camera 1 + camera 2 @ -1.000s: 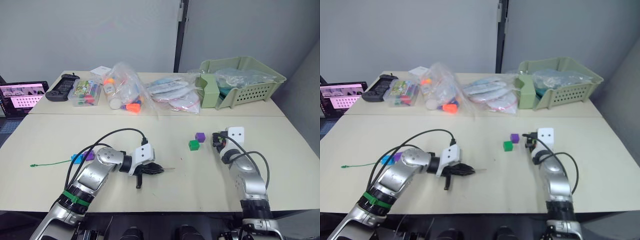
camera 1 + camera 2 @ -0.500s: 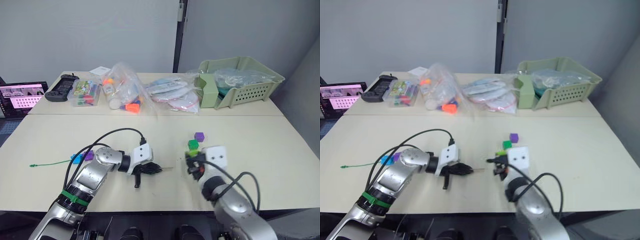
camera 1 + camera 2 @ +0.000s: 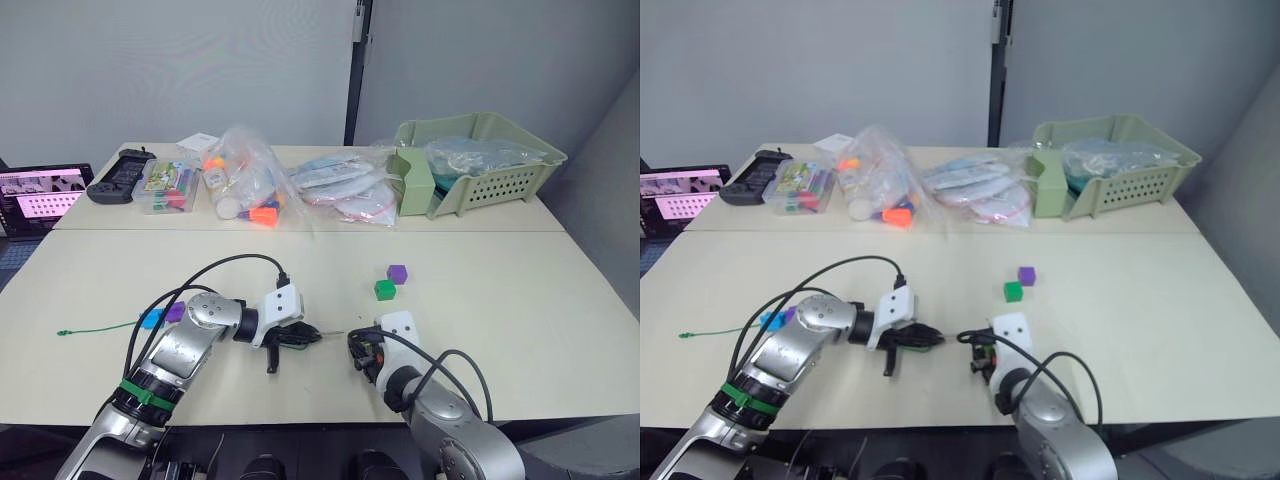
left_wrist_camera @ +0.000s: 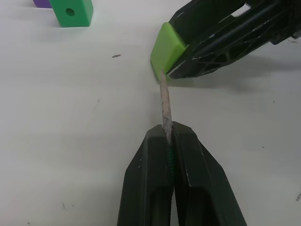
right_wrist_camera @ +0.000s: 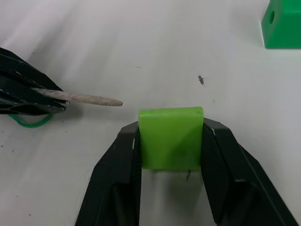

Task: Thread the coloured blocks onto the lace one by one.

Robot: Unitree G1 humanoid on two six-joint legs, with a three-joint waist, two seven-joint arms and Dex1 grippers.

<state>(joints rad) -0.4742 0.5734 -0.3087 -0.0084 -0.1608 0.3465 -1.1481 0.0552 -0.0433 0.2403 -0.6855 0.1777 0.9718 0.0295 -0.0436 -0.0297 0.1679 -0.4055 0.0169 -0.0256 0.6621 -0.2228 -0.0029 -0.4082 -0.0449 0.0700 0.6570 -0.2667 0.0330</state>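
Note:
My left gripper [image 4: 167,131] is shut on the lace's stiff pale tip [image 4: 164,96], low over the middle of the table. The tip points at a lime green block [image 5: 170,136], on which my right gripper [image 5: 171,127] is shut. In the right wrist view a short gap separates tip and block. The dark green lace [image 3: 95,327] trails off to the left, past a blue block [image 3: 152,318] and a purple block [image 3: 176,311] beside my left arm. A dark green block [image 3: 385,290] and another purple block [image 3: 397,273] lie loose beyond my right gripper.
At the back, on a second table, stand a green basket [image 3: 480,165], plastic bags [image 3: 250,185], a clear box [image 3: 172,185] and a black controller [image 3: 122,180]. A lit screen [image 3: 40,195] is at the far left.
My right gripper has swung left, from beside the two loose blocks to just in front of the lace tip. The left gripper has stayed almost where it was.

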